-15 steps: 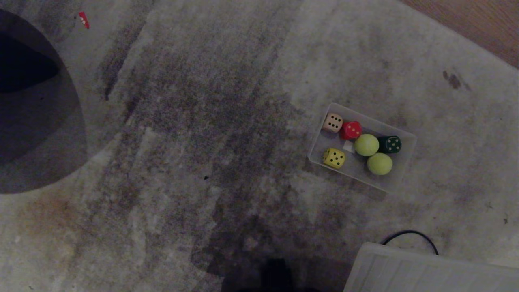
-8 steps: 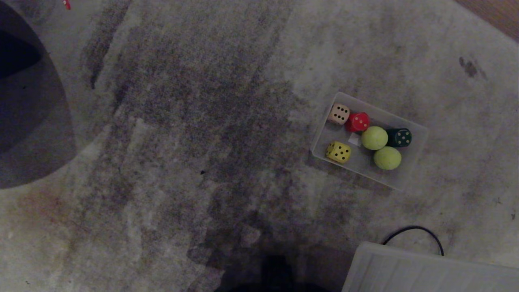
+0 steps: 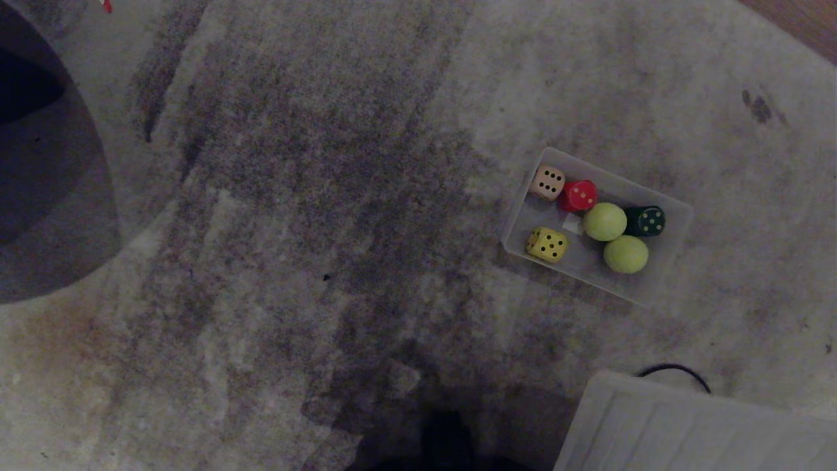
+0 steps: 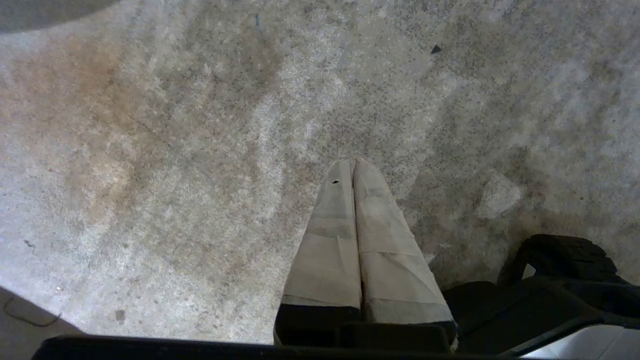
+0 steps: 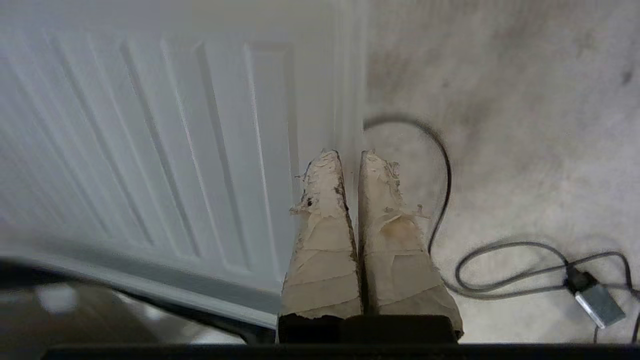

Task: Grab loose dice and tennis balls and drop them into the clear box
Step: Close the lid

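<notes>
**Six pieces in the box, none loose in view**

You have four dice [image 3: 548,183] and two tennis balls [image 3: 605,222] lying inside the clear box [image 3: 673,245], at three o'clock on the carpet [image 3: 294,229]. Left gripper [image 4: 354,167] and right gripper [image 5: 348,157] are both pinched together, the left empty, the right holding the edge of the ribbed lid. Judged done.

No words, brands or labels can be read. Only pips mark the dice in the clear box [image 3: 677,226]: black on the yellow die [image 3: 547,244], dark on the cream die [image 3: 547,182].
</notes>
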Available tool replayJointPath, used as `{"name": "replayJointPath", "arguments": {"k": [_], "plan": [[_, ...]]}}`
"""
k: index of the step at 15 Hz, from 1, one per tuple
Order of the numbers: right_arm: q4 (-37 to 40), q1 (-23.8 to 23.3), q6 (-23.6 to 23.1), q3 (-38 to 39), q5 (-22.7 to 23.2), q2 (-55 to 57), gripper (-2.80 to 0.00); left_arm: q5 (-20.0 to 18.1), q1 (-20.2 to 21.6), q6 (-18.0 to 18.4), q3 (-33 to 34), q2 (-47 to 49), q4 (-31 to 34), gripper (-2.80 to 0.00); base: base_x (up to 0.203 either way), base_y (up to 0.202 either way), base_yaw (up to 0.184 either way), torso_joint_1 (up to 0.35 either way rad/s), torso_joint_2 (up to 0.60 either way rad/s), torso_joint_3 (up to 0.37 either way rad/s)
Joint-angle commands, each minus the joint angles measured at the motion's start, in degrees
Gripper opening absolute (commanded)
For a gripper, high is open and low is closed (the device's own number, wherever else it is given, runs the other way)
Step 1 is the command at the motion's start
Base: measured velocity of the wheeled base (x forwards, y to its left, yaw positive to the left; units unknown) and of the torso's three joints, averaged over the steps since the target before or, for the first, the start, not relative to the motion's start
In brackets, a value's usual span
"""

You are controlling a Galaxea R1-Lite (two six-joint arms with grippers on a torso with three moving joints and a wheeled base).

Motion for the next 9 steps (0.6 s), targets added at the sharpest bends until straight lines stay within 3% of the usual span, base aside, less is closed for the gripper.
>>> {"name": "replayJointPath", "arguments": {"k": [1,5,9], "plan": [[2.38,-0.12,1.12,-7.04,-1.62,7.17,-2.8,0.03,-0.02,-0.03,0.09,0.06,0.0,-2.8,0.0,0.0,0.0,0.0,0.0,0.0],[2.63,-0.4,8.96,-14.05,-4.11,25.28,-2.8,0.03,-0.02,-0.03,0.09,0.06,0.0,-2.8,0.0,0.0,0.0,0.0,0.0,0.0],[-11.6,-0.34,18.13,-15.74,-4.66,45.38,-2.8,0.03,-0.02,-0.03,0.09,0.06,0.0,-2.8,0.0,0.0,0.0,0.0,0.0,0.0]]}}
